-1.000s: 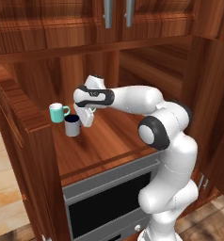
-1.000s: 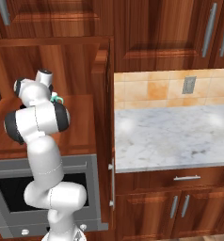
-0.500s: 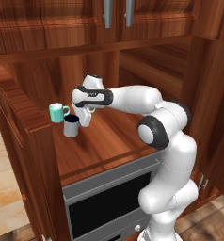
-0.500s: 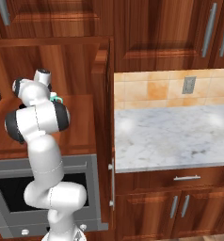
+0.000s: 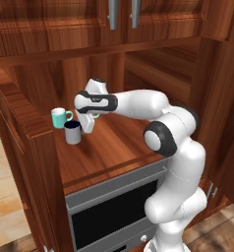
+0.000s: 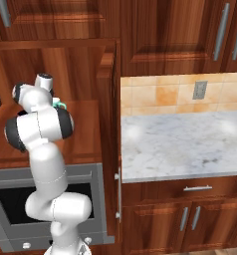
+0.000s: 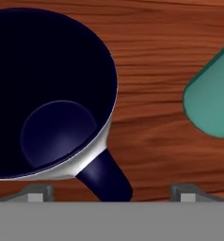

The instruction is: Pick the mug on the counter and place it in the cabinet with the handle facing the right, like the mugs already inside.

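The grey mug (image 5: 73, 133) stands upright on the wooden shelf (image 5: 121, 143) of the cabinet (image 6: 108, 79), just in front of a teal mug (image 5: 60, 117). In the hand view its dark navy inside (image 7: 52, 89) is close up, and the dark loop handle (image 7: 106, 178) points toward my gripper (image 7: 111, 193). That gripper (image 5: 87, 125) sits right of the mug, open. Its fingertips (image 7: 36, 193) are spread wide on either side of the handle and do not touch it. The counter (image 6: 190, 144) lies to the right in the right base view.
The teal mug (image 7: 212, 101) is close on the right in the hand view, and a bit of teal (image 6: 59, 104) peeks out behind my arm. Below the shelf is a built-in oven (image 5: 109, 211). The cabinet's open door (image 5: 25, 142) stands to the left.
The grey mug and my hand have drifted very slightly left on the shelf; nothing else has moved.
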Tool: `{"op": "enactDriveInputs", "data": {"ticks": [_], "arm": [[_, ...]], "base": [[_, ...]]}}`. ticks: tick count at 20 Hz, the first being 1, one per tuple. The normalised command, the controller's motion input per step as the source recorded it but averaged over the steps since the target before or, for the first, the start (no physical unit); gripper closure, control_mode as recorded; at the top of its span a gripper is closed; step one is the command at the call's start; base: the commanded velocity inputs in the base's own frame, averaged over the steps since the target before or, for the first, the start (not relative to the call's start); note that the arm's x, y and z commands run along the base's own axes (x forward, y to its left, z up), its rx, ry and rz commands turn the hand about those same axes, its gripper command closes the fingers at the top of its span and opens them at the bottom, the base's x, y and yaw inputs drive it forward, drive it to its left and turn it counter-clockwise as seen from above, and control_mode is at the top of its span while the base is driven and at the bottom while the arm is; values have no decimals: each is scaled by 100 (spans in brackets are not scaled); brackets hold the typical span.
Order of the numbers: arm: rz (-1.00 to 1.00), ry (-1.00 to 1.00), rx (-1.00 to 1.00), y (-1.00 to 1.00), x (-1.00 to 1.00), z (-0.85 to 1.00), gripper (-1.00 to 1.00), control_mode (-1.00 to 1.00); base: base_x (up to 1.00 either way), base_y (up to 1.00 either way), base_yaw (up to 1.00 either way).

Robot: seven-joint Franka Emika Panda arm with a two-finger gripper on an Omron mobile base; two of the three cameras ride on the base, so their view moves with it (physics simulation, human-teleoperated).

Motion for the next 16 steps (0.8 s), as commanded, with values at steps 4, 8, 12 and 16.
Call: {"op": "enactDriveInputs", "data": {"ticks": [4,8,12,16], "arm": [[-4,0,0,-8,-15,0,-100,-100],[-5,0,0,-12,-24,0,-100,-100],[-1,1,0,-2,-14,0,-100,-100],[0,0,0,0,-17,0,-100,-100]], "base": [[0,0,0],[0,0,0],[0,0,0],[0,0,0]]}}
